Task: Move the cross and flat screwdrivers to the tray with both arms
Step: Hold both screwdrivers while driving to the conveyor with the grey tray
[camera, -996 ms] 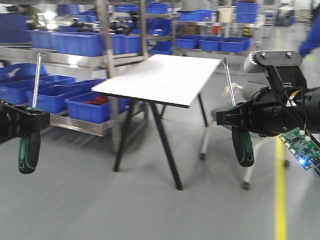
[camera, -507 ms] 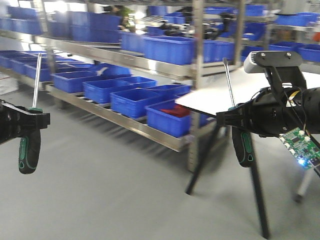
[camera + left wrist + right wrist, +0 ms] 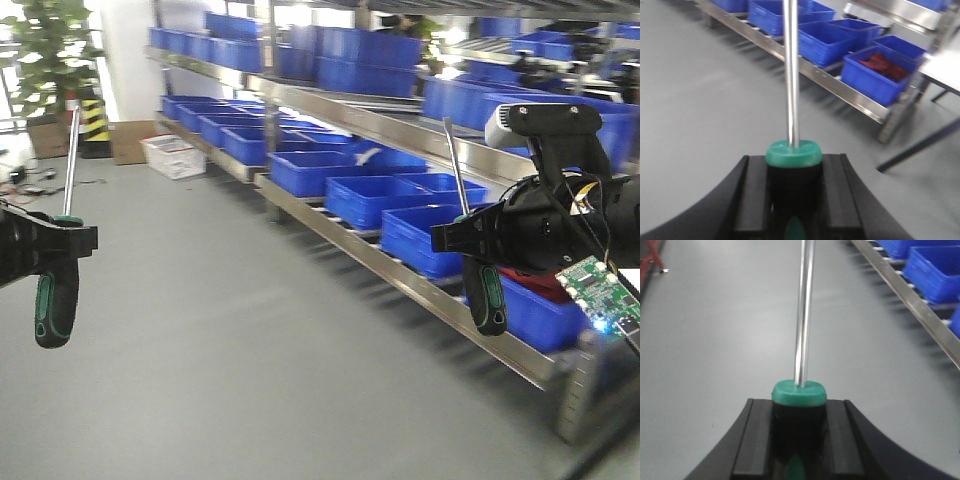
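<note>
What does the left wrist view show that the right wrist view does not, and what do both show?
Only the left wrist view: a blue crate with red contents and a white table. Only the right wrist view: a red object at the top left edge. Both: the left gripper shut on the left screwdriver, the right gripper shut on the right screwdriver, above grey floor.

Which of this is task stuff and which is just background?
Job: left screwdriver, held in the left claw; right screwdriver, held in the right claw. The tray is not in view.
Background: blue crates, metal shelving, potted plant, white basket, cardboard box.
</note>
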### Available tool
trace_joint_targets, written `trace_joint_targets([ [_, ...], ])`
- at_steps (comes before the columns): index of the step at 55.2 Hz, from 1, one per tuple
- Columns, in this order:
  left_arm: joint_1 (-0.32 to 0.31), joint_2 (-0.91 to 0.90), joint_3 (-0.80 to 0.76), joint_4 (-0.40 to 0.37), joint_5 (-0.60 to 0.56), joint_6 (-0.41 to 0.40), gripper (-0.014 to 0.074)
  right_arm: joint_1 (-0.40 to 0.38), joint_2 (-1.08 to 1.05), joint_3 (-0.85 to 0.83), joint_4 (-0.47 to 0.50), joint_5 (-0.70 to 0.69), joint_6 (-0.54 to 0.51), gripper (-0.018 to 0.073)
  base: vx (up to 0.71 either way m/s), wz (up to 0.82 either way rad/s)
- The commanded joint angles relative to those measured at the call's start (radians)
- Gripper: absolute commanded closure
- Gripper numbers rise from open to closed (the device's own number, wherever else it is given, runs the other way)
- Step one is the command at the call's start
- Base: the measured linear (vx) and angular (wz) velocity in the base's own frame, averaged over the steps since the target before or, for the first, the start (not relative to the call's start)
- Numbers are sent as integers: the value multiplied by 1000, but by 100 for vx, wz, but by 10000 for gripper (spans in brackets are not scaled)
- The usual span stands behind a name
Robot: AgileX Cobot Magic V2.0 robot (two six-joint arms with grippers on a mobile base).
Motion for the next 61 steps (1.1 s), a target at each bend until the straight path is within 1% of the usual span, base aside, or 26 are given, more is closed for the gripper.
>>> trace_joint_targets([
  [1,-3,-27,-35,-23,-76,-1,596,-4,-36,-40,2,-89,-2,567,57,56],
  [33,-3,-27,-35,-23,-75,-1,596,-4,-36,-40,1,-75,-2,567,58,51],
  [61,-3,-27,-35,-23,-75,-1,596,-4,-36,-40,1,-75,-2,567,60,27],
])
